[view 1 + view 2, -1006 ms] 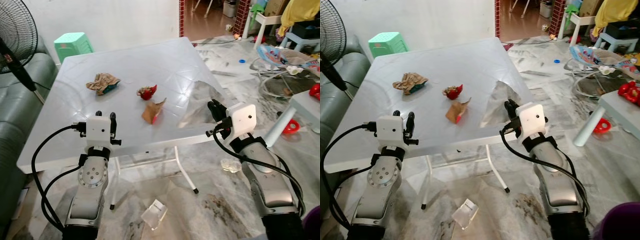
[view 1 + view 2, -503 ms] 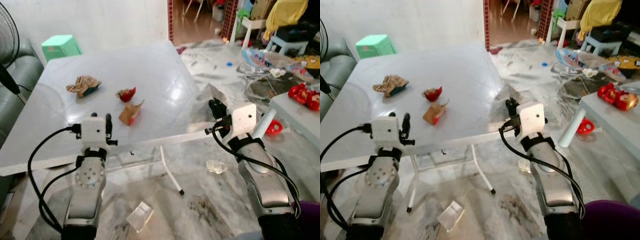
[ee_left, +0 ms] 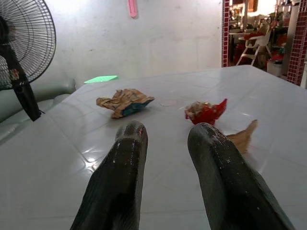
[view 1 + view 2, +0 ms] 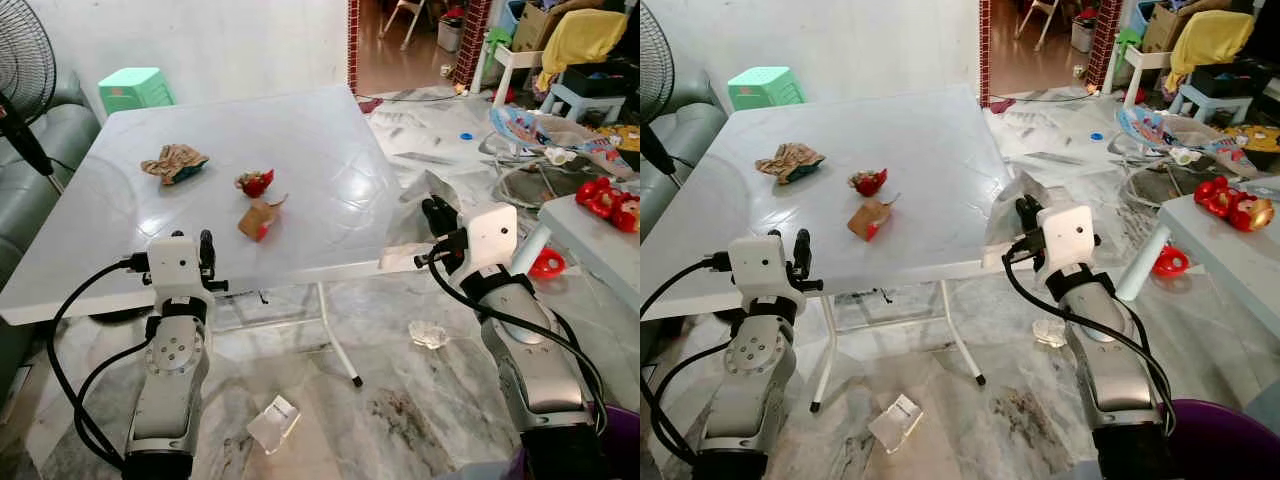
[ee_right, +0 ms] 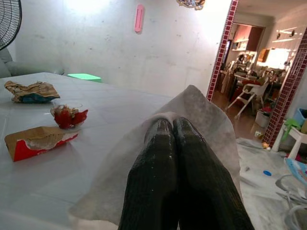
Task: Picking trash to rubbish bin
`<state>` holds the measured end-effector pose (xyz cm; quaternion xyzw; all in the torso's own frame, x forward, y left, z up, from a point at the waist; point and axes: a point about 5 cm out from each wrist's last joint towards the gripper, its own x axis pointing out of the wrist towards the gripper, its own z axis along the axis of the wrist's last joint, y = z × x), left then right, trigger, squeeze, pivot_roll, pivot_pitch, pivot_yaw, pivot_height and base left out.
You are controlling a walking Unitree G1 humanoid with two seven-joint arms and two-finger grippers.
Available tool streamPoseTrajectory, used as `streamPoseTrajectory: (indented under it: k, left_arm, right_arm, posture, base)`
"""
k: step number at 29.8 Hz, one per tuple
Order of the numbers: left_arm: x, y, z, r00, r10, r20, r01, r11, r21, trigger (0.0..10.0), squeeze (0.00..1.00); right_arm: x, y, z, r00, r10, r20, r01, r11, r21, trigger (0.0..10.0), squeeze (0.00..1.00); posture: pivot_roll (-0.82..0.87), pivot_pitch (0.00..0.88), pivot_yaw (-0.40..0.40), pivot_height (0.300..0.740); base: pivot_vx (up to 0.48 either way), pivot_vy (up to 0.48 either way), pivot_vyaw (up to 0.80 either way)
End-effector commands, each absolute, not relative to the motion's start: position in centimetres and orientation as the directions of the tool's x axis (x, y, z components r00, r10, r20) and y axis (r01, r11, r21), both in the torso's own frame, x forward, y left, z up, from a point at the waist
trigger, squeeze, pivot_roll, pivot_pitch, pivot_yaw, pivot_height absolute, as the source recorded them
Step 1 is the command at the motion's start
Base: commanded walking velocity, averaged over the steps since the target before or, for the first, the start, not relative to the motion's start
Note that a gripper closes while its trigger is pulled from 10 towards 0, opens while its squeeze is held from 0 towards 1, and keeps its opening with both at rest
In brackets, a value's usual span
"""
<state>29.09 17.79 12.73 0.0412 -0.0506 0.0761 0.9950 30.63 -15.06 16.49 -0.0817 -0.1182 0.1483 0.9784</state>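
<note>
Large white square plastic folding table (image 4: 300, 130) carries three trash pieces well in from its near edge: a crumpled brown-and-teal wrapper (image 4: 174, 163) farthest, a crumpled red wrapper (image 4: 254, 182), then a torn brown-and-red paper carton (image 4: 259, 217) nearest. Right gripper (image 5: 170, 125), at the table's near right corner, is pinched tight on a thin translucent white sheet (image 5: 206, 120). Left gripper (image 3: 165, 132) hovers over the near edge, fingers parted and empty. Judged step: first piece in hand, carry-off next, which calls for locating a bin, the purple one beside the right arm.

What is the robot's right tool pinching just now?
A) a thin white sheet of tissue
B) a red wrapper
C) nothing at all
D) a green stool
A: the right tool has its two black fingers pressed together on the white tissue, beside the table's right edge.
</note>
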Motion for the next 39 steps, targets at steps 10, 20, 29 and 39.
streamPoseTrajectory:
  k: [10,20,29,39]
  left_arm:
    - [29.8,18.0,13.5,0.983,0.140,0.120,-0.149,0.986,0.069,10.0,0.00]
    - [29.6,17.8,13.0,0.984,0.143,0.102,-0.150,0.986,0.067,10.0,0.00]
    - [29.6,17.7,12.8,0.985,0.145,0.093,-0.151,0.987,0.064,10.0,0.00]
    - [29.5,17.6,12.7,0.986,0.141,0.085,-0.146,0.987,0.062,10.0,0.00]
  right_arm:
    - [30.6,-13.5,17.8,0.890,0.381,0.250,-0.334,0.919,-0.208,0.0,0.00]
    - [30.5,-13.4,17.9,0.885,0.393,0.249,-0.346,0.914,-0.211,0.0,0.00]
    - [30.5,-13.3,18.0,0.882,0.401,0.249,-0.352,0.910,-0.220,0.0,0.00]
    - [30.4,-13.1,17.9,0.878,0.411,0.247,-0.361,0.905,-0.226,0.0,0.00]
  posture:
    - [-0.04,0.015,0.050,0.740]
    - [-0.04,0.023,0.045,0.740]
    - [-0.04,0.023,0.042,0.740]
    - [-0.04,0.021,0.043,0.740]
  base:
    - [0.048,0.000,0.00]
    - [0.333,0.000,0.00]
    - [0.363,0.000,0.00]
    - [0.353,0.000,0.00]
